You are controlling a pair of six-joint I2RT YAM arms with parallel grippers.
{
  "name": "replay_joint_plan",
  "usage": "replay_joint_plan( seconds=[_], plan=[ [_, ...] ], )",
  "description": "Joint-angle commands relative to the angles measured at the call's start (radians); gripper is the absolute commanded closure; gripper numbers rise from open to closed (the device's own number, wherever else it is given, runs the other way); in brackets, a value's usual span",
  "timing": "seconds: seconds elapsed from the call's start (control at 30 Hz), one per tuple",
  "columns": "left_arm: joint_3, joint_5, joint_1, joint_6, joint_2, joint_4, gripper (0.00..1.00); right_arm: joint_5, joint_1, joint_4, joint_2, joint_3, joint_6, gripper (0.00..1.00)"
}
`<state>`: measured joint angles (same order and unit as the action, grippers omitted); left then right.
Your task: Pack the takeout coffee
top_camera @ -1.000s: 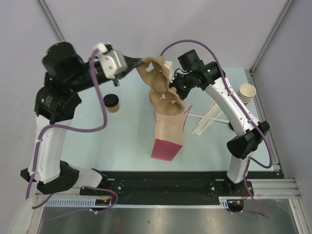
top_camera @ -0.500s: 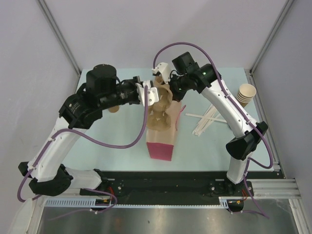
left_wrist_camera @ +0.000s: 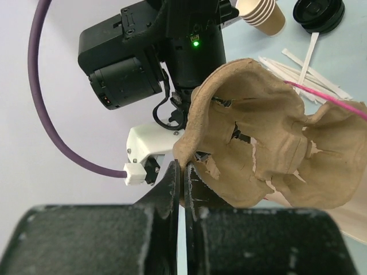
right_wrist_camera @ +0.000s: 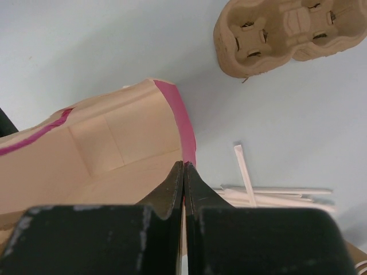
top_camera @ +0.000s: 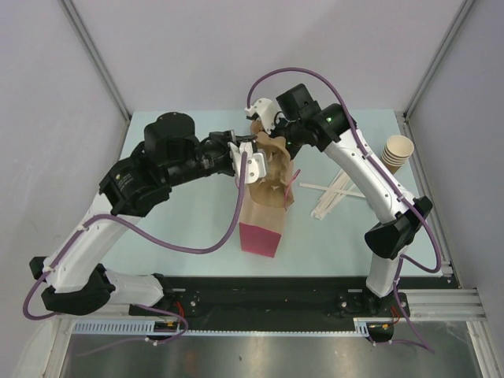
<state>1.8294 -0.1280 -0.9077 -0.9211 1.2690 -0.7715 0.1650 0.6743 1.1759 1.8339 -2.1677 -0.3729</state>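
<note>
Toward tabletop's [top_camera: 331,244] far edge: left pincer [left_wrist_camera: 182,167] clamping cup carrier [left_wrist_camera: 269,137], right pincer [right_wrist_camera: 183,170] pinching pink bag's [right_wrist_camera: 114,143] rim; next, probably lowering carrier straight in.

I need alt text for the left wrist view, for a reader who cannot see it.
The left gripper is shut on the rim of a brown pulp cup carrier. Behind it are the right arm's black wrist, stacked beige cups and white stirrers.
</note>
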Motion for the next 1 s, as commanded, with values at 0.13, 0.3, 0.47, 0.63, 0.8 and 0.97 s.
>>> replay_joint_plan(
  seconds=[0.13,0.3,0.47,0.63,0.8,0.97],
  plan=[
    [-0.108,0.085,-0.014,-0.087,-0.026,0.031,1.00,0.002,0.007,-0.039,-0.038,-0.035,0.014,1.00],
    [-0.197,0.117,-0.014,-0.137,-0.056,0.066,1.00,0.014,0.007,-0.038,-0.045,-0.030,0.000,1.00],
    [-0.213,0.071,-0.014,-0.133,-0.060,0.046,1.00,0.024,0.008,-0.041,-0.045,-0.037,0.002,1.00],
    [-0.310,0.047,-0.014,-0.113,-0.056,0.058,1.00,0.041,0.008,-0.041,-0.044,-0.044,0.005,1.00],
    [-0.407,0.030,-0.014,-0.101,-0.057,0.116,1.00,0.051,0.011,-0.039,-0.047,-0.043,0.003,1.00],
    [-0.398,0.008,-0.014,-0.081,-0.019,0.091,1.00,0.065,0.018,-0.038,-0.050,-0.037,0.002,1.00]
  ],
)
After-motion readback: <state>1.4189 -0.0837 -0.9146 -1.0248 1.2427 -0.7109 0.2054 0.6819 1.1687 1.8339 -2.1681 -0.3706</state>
